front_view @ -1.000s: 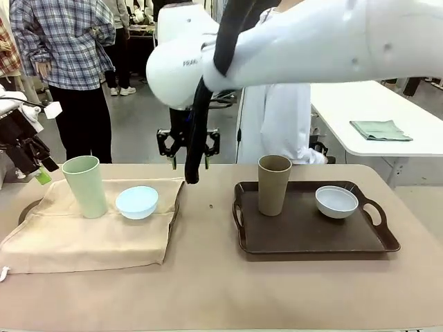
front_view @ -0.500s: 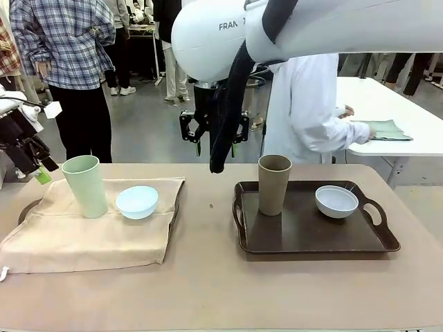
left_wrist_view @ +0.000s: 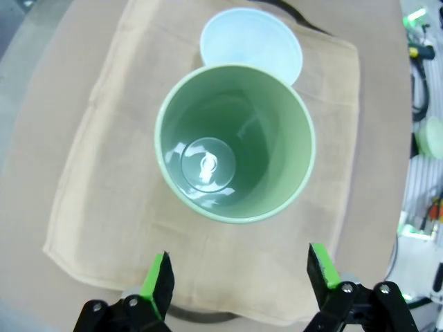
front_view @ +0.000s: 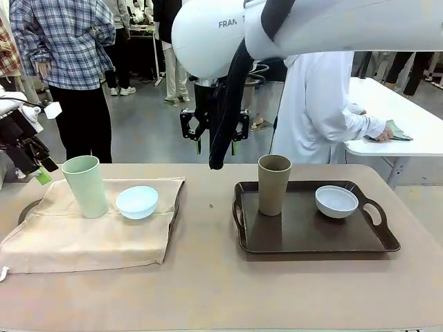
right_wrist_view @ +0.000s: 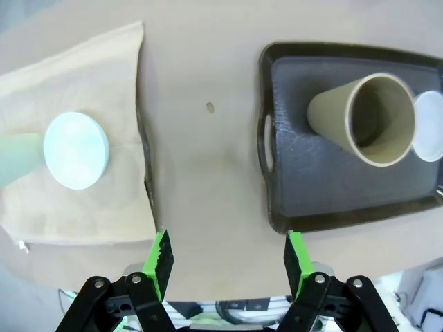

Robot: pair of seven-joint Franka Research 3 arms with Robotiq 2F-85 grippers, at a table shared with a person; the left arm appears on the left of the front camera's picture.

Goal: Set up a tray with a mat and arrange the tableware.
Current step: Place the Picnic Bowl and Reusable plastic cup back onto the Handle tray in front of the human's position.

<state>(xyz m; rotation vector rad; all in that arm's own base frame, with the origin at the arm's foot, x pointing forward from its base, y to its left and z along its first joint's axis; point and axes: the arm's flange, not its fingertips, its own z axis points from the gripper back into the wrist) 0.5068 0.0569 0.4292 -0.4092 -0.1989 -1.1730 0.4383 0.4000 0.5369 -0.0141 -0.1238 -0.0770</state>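
Left wrist view: your left pincer hangs spread, empty, beside the pale green cup on the mat. Your right pincer gapes empty too, over the bench.

Left of bench: mat over tray; on mat, tall cup, bowl just right of it.
Right of bench: second tray holding second cup at left, second bowl at right, apart.

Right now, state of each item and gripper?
pale green cup: upright, empty, on the mat
light blue bowl: upright, empty, on the mat
tan-brown cup: upright, empty, in the bare tray
white bowl: upright, in the bare tray
mat: spread over the other tray
left gripper: open, holding nothing
right gripper: open, holding nothing
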